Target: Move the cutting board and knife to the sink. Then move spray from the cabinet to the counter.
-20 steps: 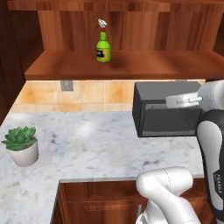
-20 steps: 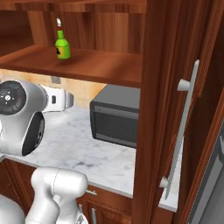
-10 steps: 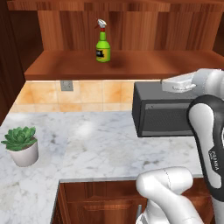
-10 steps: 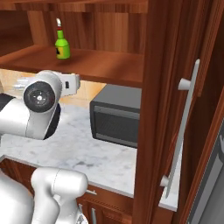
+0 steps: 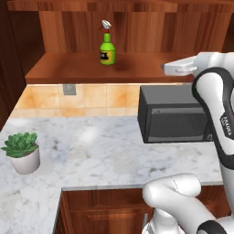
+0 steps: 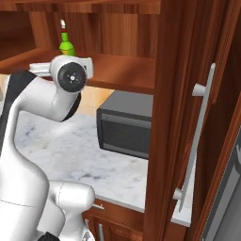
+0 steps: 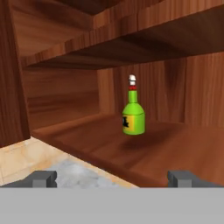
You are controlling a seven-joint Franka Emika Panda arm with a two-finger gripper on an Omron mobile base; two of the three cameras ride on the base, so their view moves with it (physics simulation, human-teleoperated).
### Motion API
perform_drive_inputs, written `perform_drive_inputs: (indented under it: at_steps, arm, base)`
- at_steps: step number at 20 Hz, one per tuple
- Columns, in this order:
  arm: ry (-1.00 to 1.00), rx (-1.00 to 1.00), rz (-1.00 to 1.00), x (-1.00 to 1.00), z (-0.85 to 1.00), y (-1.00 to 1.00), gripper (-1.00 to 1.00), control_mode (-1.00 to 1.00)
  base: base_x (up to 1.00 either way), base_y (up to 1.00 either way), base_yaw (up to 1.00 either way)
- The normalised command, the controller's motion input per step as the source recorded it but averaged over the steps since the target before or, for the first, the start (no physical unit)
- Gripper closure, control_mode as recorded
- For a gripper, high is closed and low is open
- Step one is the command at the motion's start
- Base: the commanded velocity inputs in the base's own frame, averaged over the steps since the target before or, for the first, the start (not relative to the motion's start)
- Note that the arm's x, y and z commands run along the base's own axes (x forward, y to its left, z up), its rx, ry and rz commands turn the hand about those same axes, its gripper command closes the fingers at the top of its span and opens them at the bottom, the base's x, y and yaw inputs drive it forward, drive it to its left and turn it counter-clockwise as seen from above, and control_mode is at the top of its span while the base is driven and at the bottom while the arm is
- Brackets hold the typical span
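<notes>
Standing upright in cabinet (image 5: 82, 68): spray (image 5: 107, 45)

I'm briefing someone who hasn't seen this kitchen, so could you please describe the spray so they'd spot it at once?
Look at the reddish-brown wall cabinet above the marble counter. On its wide shelf stands the spray, upright and alone. It is a small green bottle with a dark label and a white-and-red trigger head.

- The arm (image 5: 215, 105) has swung up, from in front of the microwave (image 5: 176, 114) to shelf height
- Its hand now points toward the spray bottle (image 5: 107, 48)
</notes>
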Motion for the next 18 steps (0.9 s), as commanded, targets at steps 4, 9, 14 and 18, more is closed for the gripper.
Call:
perform_drive_inputs:
  at_steps: [4, 9, 14, 18]
  arm:
    - [-0.11, 0.00, 0.12, 0.39, 0.23, 0.08, -1.00, -1.00]
    - [-0.11, 0.00, 0.05, 0.50, 0.06, 0.19, -1.00, -1.00]
    - [-0.10, 0.00, 0.00, 0.39, 0.01, 0.28, -1.00, -1.00]
    - [-0.02, 0.00, 0.03, 0.25, 0.17, 0.11, -1.00, -1.00]
  base:
    - [0.00, 0.00, 0.00]
    - [0.00, 0.00, 0.00]
    - [0.00, 0.00, 0.00]
    - [0.00, 0.00, 0.00]
